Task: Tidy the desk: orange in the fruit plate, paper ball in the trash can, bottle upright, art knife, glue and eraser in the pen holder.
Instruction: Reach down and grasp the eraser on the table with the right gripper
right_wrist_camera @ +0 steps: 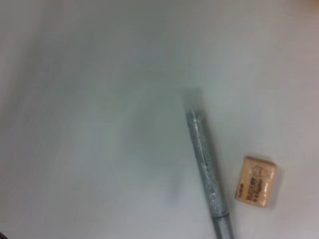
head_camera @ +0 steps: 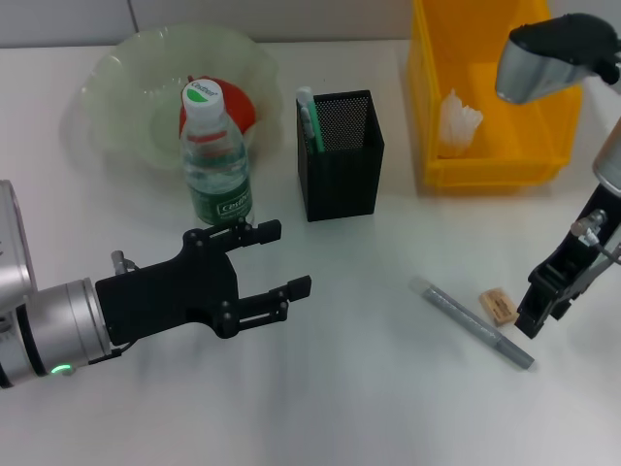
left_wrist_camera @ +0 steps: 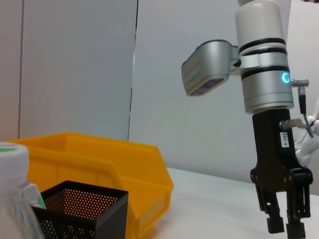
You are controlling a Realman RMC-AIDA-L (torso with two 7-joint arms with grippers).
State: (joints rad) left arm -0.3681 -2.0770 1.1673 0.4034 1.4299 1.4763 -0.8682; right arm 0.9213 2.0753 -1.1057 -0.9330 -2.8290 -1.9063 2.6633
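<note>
Now right gripper (head_camera: pixel 539 313) is hanging narrow-jawed, empty, just beside eraser (head_camera: pixel 498 306) and glue (head_camera: pixel 473 322) near desk's (head_camera: pixel 349 408) right edge; next needing descent onto one; left gripper (head_camera: pixel 275 260) idling wide, holding nothing, by bottle (head_camera: pixel 214 160)

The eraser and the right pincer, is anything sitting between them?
Nothing visible. The right pincer hangs just beside the eraser over bare desk; the glue lies on the eraser's far side.

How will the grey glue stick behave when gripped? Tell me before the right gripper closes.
The glue is slim and round, lying flat on the desk, so it will probably roll if nudged sideways. It looks rigid and light. The eraser lies close beside it, so the right gripper might bump it.
</note>
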